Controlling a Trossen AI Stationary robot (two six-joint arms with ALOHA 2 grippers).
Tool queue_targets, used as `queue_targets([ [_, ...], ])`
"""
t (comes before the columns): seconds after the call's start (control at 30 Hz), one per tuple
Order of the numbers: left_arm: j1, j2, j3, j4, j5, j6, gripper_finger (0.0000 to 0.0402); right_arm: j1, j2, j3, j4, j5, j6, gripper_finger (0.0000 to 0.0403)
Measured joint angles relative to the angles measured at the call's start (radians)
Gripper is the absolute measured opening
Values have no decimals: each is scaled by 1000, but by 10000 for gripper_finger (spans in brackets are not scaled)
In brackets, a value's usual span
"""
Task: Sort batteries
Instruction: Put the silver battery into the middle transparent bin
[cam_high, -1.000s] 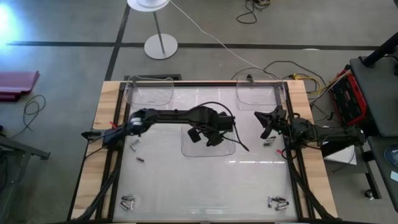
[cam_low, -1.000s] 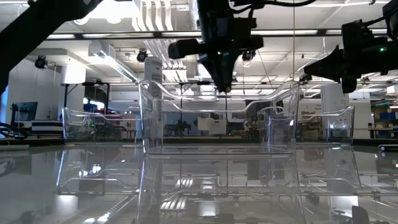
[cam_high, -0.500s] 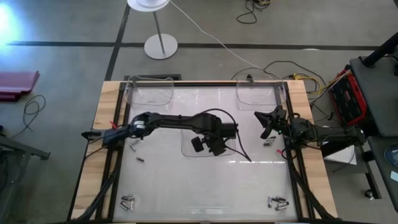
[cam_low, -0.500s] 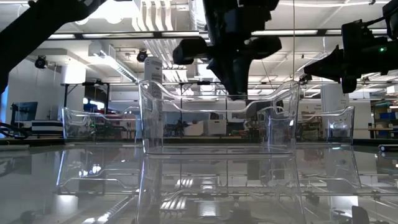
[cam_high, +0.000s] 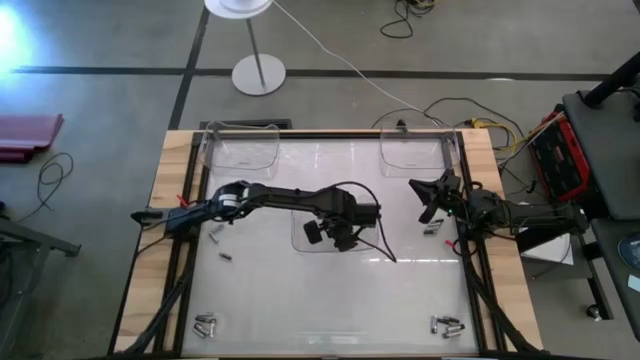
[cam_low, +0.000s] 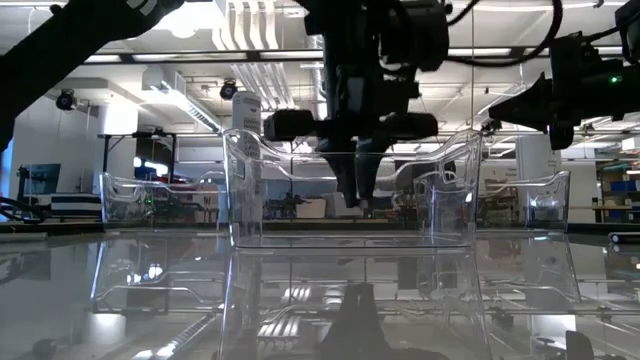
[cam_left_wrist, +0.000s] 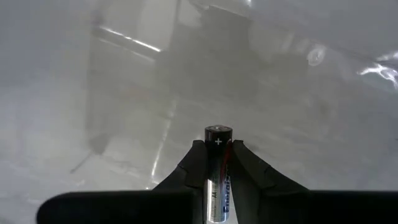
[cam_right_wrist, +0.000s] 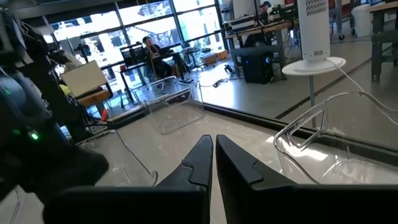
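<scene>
The left pincer is clamped on a battery marked "+" and "AA", inside the clear middle tray at the tabletop centre. The right pincer, fingers slightly apart, waits at 3 o'clock.

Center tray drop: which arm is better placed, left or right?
Left. The left gripper is shut on a battery directly over the center tray. The right gripper waits empty near the table's right edge.
</scene>
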Motion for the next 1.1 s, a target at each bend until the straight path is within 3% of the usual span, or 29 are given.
queue_targets([
  [0.83,53,-2,-143,85,142,18,23,0,0,0,0,0,0,13],
  [1.1,51,-2,-119,79,187,-145,51,0,0,0,0,0,0,13],
])
